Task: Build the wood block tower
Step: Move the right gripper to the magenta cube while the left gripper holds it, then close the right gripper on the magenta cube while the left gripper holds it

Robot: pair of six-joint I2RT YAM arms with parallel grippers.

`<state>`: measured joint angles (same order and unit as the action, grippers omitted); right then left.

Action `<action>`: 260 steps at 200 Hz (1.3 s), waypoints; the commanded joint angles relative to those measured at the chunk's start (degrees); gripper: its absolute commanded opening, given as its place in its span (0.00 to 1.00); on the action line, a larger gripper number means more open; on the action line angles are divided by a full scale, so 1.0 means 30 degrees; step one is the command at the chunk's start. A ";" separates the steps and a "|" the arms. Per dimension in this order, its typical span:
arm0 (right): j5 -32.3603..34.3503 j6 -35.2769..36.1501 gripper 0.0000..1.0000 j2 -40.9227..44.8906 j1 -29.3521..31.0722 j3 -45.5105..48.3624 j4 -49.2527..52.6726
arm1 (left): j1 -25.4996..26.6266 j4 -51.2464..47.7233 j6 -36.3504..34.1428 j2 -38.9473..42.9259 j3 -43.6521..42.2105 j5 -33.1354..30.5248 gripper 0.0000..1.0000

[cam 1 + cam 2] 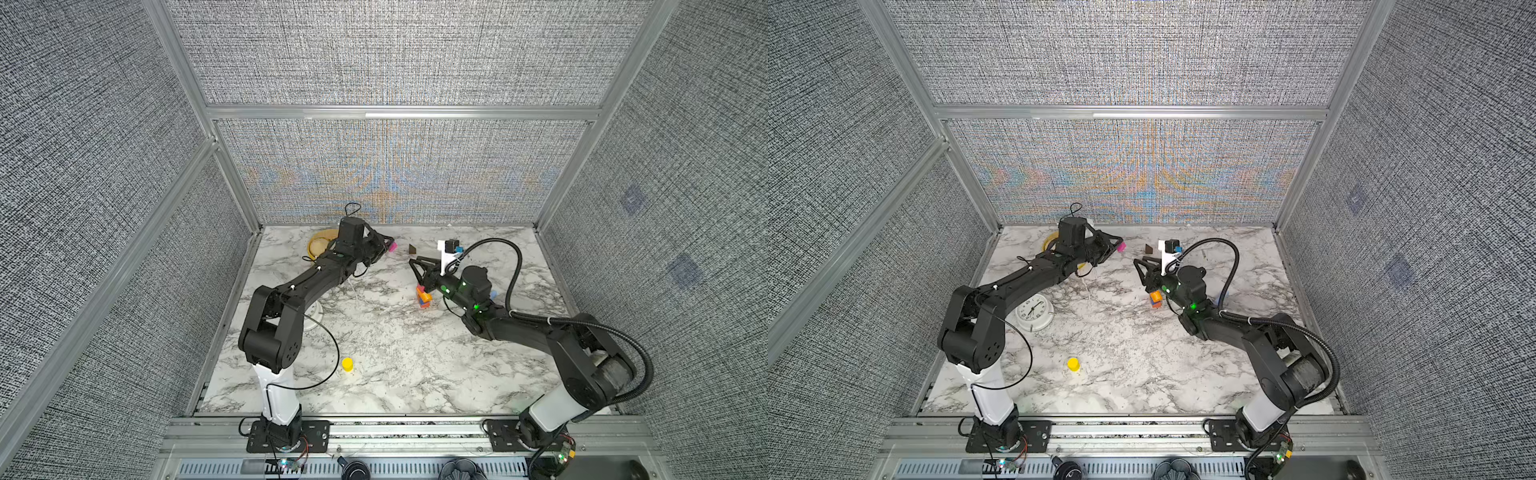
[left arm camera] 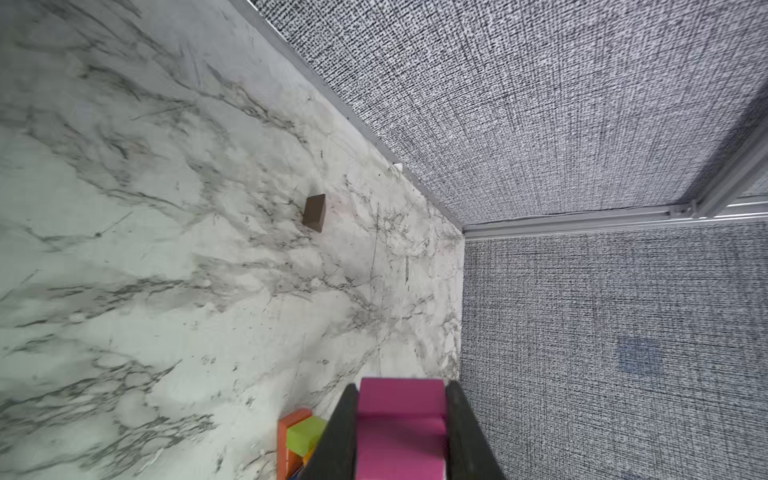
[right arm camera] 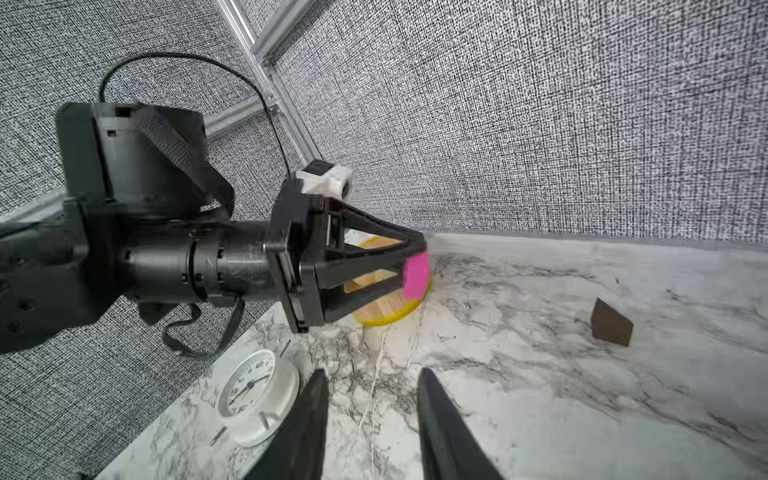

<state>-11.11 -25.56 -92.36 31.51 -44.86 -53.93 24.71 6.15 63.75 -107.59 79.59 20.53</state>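
While left arm [image 1: 307, 282] stretches rearward | jaws clamp pink block [image 2: 401, 419]

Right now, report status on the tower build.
Left gripper shut on pink wood block. Right gripper open, empty, close by short multicoloured block tower. Dark brown wedge block lies between them.

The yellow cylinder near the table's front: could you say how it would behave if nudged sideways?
The yellow cylinder stands on a flat end, so it would probably slide, not roll. Short and squat, it seems unlikely to tip; once tipped, it would likely roll.
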 commanded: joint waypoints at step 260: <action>0.1449 0.0064 0.26 -0.5766 -0.0058 -0.6123 -0.0524 | 0.0140 0.6453 0.2482 -0.0325 -0.0808 0.1897 0.09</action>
<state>-7.53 -26.46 -109.38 31.51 -62.48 -54.37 25.19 24.08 71.57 -109.27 76.53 24.62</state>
